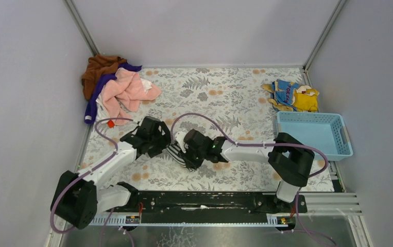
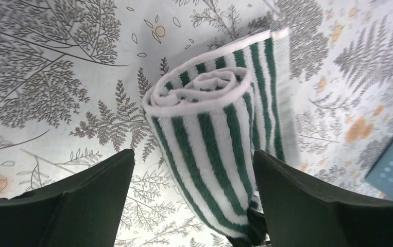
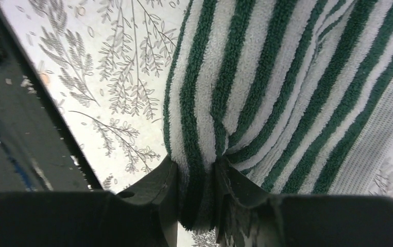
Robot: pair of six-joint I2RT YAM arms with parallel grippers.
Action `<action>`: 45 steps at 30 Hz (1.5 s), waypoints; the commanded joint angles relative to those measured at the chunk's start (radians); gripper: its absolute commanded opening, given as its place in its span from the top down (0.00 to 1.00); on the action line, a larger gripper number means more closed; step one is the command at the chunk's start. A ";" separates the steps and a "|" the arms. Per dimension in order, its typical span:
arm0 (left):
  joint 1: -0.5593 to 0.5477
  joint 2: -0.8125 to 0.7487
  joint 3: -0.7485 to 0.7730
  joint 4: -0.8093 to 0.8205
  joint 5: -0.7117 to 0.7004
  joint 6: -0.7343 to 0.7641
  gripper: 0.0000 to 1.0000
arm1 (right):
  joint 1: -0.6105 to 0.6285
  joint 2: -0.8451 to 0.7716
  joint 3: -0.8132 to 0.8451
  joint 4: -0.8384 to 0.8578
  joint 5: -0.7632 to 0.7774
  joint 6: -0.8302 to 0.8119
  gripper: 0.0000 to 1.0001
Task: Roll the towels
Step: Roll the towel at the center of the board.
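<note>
**Holding the striped roll at the middle of the worktop**

Looking down from the top camera, I see a worktop point(image 1: 235, 92) covered in a pale cloth printed with grey ferns and orange dots. Plain lilac walls point(image 1: 209, 31) close it in on the left, far and right sides. A black rail point(image 1: 204, 200) carrying both arm bases runs along the near edge.

The green-and-white striped towel point(image 2: 209, 144) lies near the centre, between the two arms, wound into a roll. Its spiral end faces my left wrist camera, and a flat tail lies on the cloth beside it.

My left end effector point(image 2: 193, 170) is spread wide, one finger on each side of the roll. I cannot tell whether either finger touches it. My right end effector point(image 3: 194, 175) is pinching a fold of the striped towel between its pressed fingers.

A pile of towels point(image 1: 117, 87) in brown, purple and pink fills the far left corner against the wall. A blue and yellow cloth point(image 1: 293, 95) lies at the far right, with a blue basket point(image 1: 311, 116) just nearer along the right edge. The far middle of the worktop between them is open cloth.
</note>
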 commanded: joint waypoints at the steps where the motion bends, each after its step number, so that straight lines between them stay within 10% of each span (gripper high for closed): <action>1: 0.022 -0.099 0.032 -0.127 -0.072 0.002 0.14 | -0.062 0.062 -0.050 -0.020 -0.368 0.092 0.81; 18: 0.023 0.000 0.000 0.051 0.094 -0.011 0.13 | -0.258 0.147 -0.229 0.341 -0.768 0.371 0.81; 27: -0.015 0.200 -0.021 0.151 0.088 -0.007 0.34 | -0.301 0.153 -0.314 0.350 -0.702 0.390 0.77; 45: -0.070 0.302 -0.047 0.129 0.025 0.003 0.39 | 0.021 -0.277 -0.046 -0.183 0.337 0.181 0.24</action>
